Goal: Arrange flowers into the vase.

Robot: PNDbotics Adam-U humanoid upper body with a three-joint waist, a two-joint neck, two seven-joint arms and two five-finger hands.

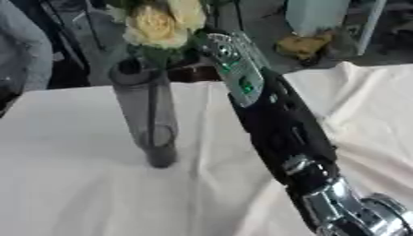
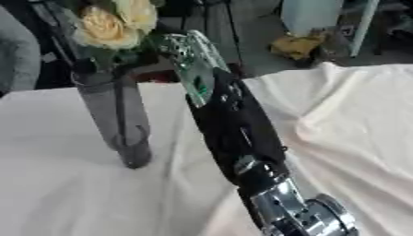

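A tall dark smoky-glass vase stands upright on the white cloth. Cream-yellow roses with green leaves sit right over its mouth, and a thin stem runs down inside the glass. My right arm comes up from the lower right. Its right hand, with a green and silver back, sits just right of the vase mouth. The fingers go into the leaves under the blooms, curled at the stems; the leaves largely hide the fingertips. My left hand shows in no view.
The white tablecloth is rumpled into folds on the right. Beyond the table's far edge are a pale teal object, a yellow-brown lump on the floor and a grey shape at the left.
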